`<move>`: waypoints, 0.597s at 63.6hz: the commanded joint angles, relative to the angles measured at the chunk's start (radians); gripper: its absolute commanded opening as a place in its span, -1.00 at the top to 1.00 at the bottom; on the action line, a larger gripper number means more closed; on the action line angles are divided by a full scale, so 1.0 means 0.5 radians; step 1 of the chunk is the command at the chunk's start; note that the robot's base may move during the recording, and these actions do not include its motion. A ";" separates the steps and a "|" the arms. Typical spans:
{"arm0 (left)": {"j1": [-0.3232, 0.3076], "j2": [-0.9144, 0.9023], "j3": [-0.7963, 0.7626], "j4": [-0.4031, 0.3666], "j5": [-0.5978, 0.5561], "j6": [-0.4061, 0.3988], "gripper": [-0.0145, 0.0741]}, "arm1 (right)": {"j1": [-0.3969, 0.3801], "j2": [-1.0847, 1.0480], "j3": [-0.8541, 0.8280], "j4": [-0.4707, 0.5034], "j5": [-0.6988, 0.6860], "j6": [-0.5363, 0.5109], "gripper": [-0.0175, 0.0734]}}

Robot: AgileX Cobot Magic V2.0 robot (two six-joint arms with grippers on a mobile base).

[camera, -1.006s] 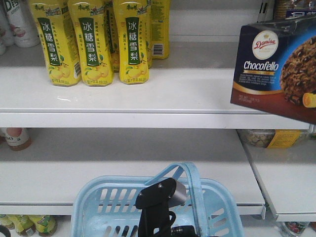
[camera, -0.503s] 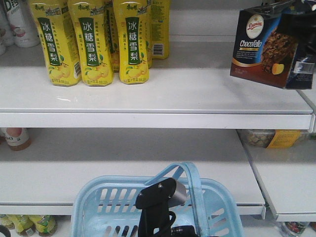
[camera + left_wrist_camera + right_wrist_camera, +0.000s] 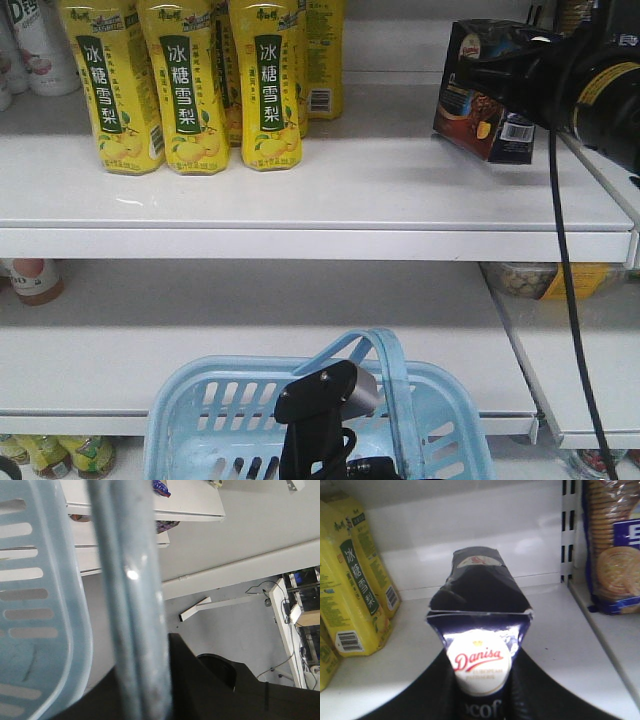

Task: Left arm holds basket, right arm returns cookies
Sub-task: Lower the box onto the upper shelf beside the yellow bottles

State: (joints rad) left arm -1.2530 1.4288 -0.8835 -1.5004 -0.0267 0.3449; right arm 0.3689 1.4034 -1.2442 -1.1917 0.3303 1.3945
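The right end effector (image 3: 560, 75) is cut off by the right edge of the front view, and a finger hides part of the cookies (image 3: 485, 100). The small print on the box is too tiny to read there. In the right wrist view the bottom edge cuts the box (image 3: 480, 645), so only "ocof" of its name shows. The basket (image 3: 200, 420) runs off the bottom of the front view. The left end effector (image 3: 325, 415) blocks part of it, and its fingers cannot be seen. In the left wrist view the basket handle (image 3: 132, 605) is blurry and cut off at top and bottom.
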 commanded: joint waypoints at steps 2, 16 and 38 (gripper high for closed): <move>-0.003 -0.083 -0.071 0.021 -0.028 0.011 0.69 | -0.006 0.011 -0.058 -0.235 -0.128 0.226 0.26; -0.003 -0.083 -0.071 0.021 -0.028 0.011 0.69 | -0.006 0.074 -0.058 -0.232 -0.256 0.244 0.17; -0.003 -0.083 -0.071 0.021 -0.028 0.011 0.69 | -0.006 0.065 -0.058 -0.240 -0.314 0.239 -0.66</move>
State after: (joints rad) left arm -1.2530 1.4288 -0.8835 -1.5004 -0.0267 0.3449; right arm 0.3689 1.4733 -1.2425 -1.2844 0.2018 1.5137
